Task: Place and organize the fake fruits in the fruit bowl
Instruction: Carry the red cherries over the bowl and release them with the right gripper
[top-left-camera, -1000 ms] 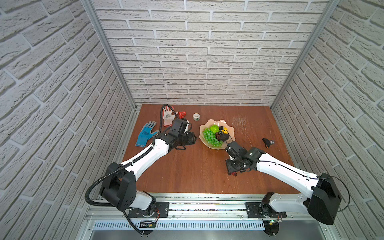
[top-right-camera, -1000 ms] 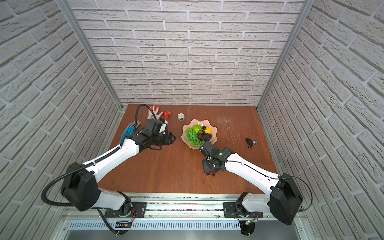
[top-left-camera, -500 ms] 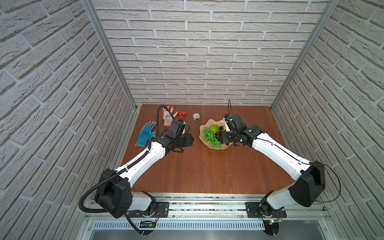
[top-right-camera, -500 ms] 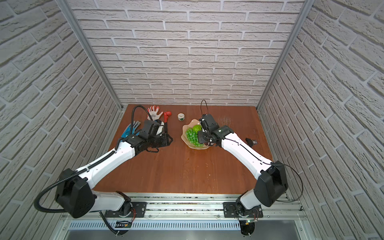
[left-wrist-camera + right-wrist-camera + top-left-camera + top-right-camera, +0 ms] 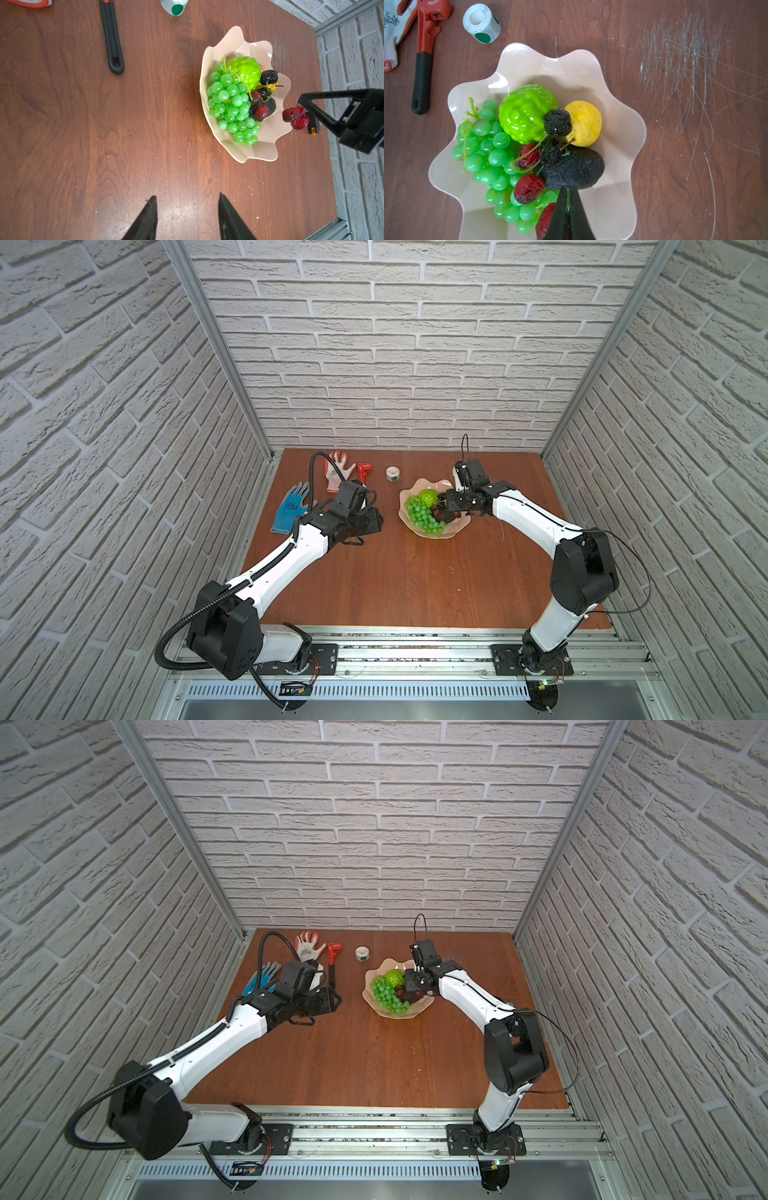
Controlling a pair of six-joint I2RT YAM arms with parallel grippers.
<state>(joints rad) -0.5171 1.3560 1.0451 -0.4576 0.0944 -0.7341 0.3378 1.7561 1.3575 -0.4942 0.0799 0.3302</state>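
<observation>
Pink and glossy, the fruit bowl [image 5: 529, 62] sat toward the back of the wooden table [image 5: 415, 580]. It held the green grape bunch [image 5: 492, 153], the bumpy lime-green ball [image 5: 525, 112], the small yellow lemon [image 5: 583, 122], the dark avocado [image 5: 575, 168], the dark cherries [image 5: 557, 122] and the loose red cherries [image 5: 528, 188]. The right gripper [image 5: 568, 195] was clamped tight on another red cherry pair [image 5: 295, 117], which hung above the bowl's edge near the grapes. The left gripper [image 5: 187, 205] hovered over bare wood to the bowl's left, apart from it, its fingers parted and holding nothing.
</observation>
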